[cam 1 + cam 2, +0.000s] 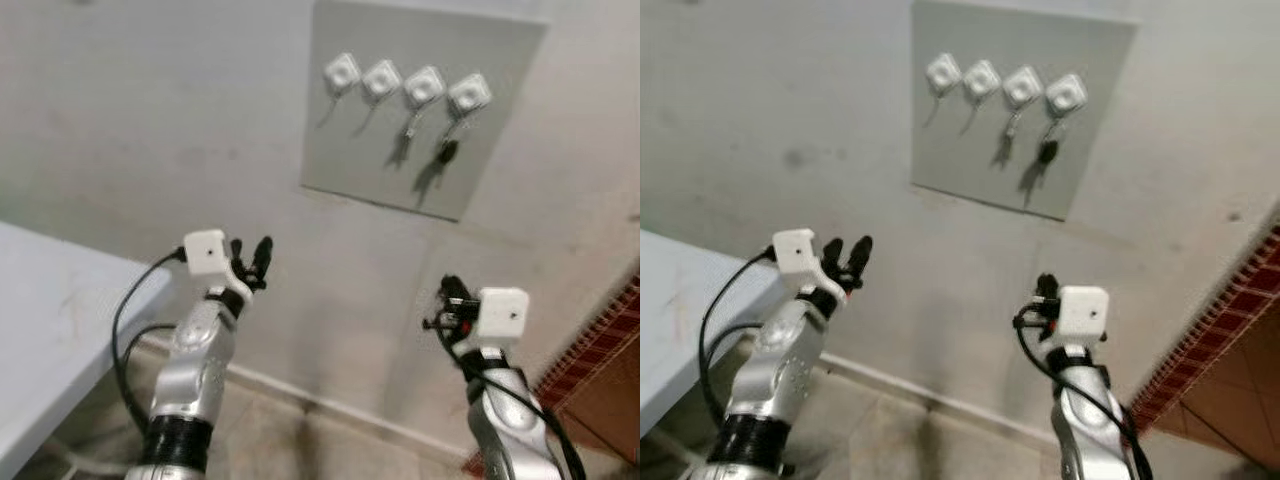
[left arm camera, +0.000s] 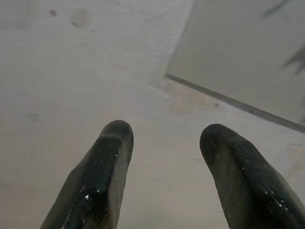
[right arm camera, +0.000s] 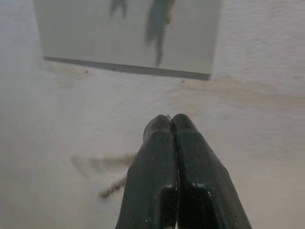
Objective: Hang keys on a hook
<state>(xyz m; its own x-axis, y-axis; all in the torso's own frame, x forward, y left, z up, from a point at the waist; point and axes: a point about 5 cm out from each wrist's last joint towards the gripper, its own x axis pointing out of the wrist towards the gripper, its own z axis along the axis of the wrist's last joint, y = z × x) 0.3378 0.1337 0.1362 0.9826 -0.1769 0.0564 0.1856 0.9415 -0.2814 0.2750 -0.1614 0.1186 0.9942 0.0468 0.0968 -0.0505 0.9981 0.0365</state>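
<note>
A grey panel (image 1: 340, 150) on the wall carries a row of white hooks (image 1: 343, 71). A dark bunch of keys (image 1: 447, 153) hangs from the rightmost hook (image 1: 469, 94), and a pale key (image 1: 409, 126) hangs from the hook beside it. My left gripper (image 1: 250, 250) is raised below and left of the panel, open with nothing between its fingers (image 2: 114, 143). Lower right of the panel, my right gripper (image 1: 447, 290) is shut. In the right wrist view a small blurred brownish key (image 3: 114, 187) sticks out beside the closed fingers (image 3: 157, 143).
A pale table (image 1: 50, 320) juts in at the left, close to my left arm. A red-brown tiled edge (image 1: 600, 350) runs along the right. The floor (image 1: 330, 440) meets the wall low down between my arms.
</note>
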